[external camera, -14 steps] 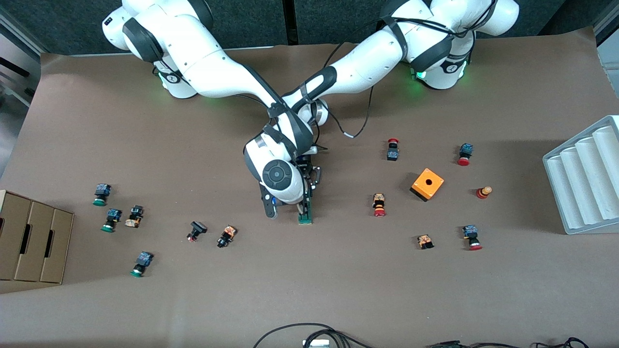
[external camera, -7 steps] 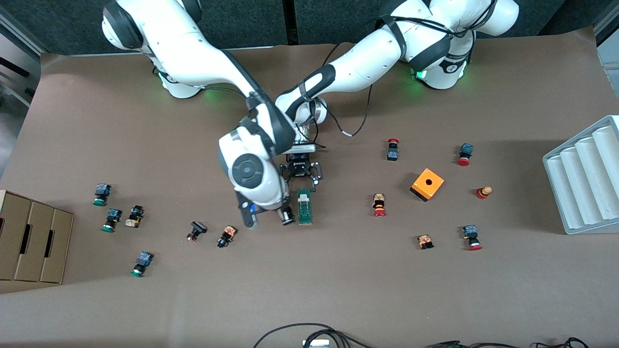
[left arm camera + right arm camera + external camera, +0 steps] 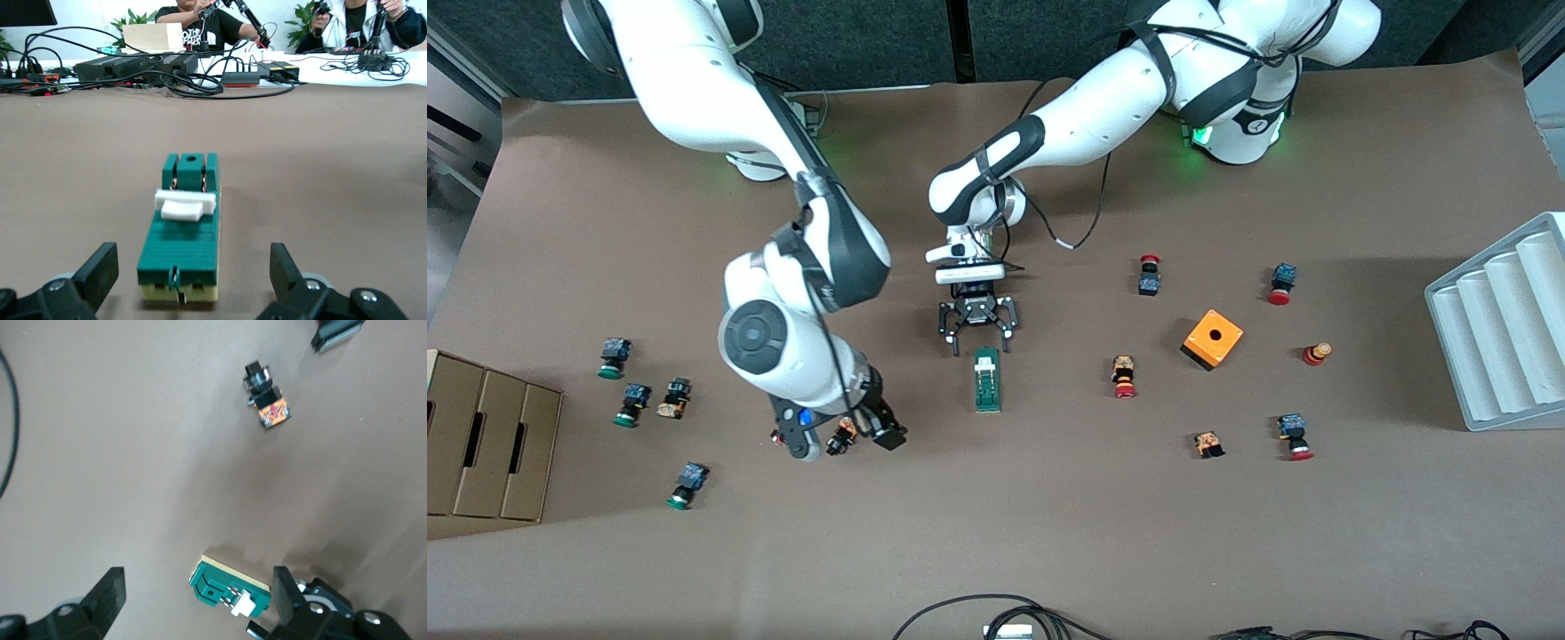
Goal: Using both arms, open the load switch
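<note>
Release looks done: load switch (image 3: 987,380) lies free on the desk (image 3: 1049,533); left hand (image 3: 978,333) and right hand (image 3: 845,436), both spread wide, should lift clear without nudging it.

My table (image 3: 1049,533) was covered in brown paper. On it lay a green switch block (image 3: 987,380) near the middle, an orange box (image 3: 1213,339) with a hole toward my left arm's end, and small push buttons (image 3: 1125,376) scattered at both ends. A cardboard organizer (image 3: 485,436) and a white ridged tray (image 3: 1503,324) sat at opposite edges.
</note>
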Motion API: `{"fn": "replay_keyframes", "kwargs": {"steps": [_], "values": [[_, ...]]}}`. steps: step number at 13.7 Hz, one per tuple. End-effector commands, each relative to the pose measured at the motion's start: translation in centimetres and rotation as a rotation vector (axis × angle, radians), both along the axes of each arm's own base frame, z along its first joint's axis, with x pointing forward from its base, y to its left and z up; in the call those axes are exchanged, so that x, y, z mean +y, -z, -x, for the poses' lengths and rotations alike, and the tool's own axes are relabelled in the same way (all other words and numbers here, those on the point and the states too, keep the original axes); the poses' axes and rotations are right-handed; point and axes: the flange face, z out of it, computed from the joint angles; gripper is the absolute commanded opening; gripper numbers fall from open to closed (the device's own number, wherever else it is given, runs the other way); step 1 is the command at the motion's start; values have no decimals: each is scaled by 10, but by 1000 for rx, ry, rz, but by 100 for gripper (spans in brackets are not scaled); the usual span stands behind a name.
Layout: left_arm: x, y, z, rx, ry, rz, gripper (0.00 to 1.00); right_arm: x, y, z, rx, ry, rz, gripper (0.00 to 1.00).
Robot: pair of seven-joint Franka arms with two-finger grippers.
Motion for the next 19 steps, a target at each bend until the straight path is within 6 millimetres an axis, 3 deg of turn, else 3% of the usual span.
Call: {"fn": "replay_keyframes", "kwargs": {"steps": [1,4,6,9,13,16,19], "values": [[-9,-38,1,25,-2,-19,100,-39,-45,22,11,-105,-12,99],[-18,-74,2,56,-18,-27,100,-93,-83,43,-1,-256,6,99],[-26,-110,6,98,-24,-43,100,-134,-109,60,-12,-349,-8,99],[-32,-175,8,156,-33,-62,100,-197,-142,87,-36,-509,-16,99],[-31,-275,13,250,-20,-57,100,-270,-172,119,-76,-733,27,99],[-17,-352,9,336,-3,-65,100,-312,-180,127,-85,-898,89,99],[10,-421,-1,412,10,-59,100,-328,-184,127,-87,-961,117,99]]}}
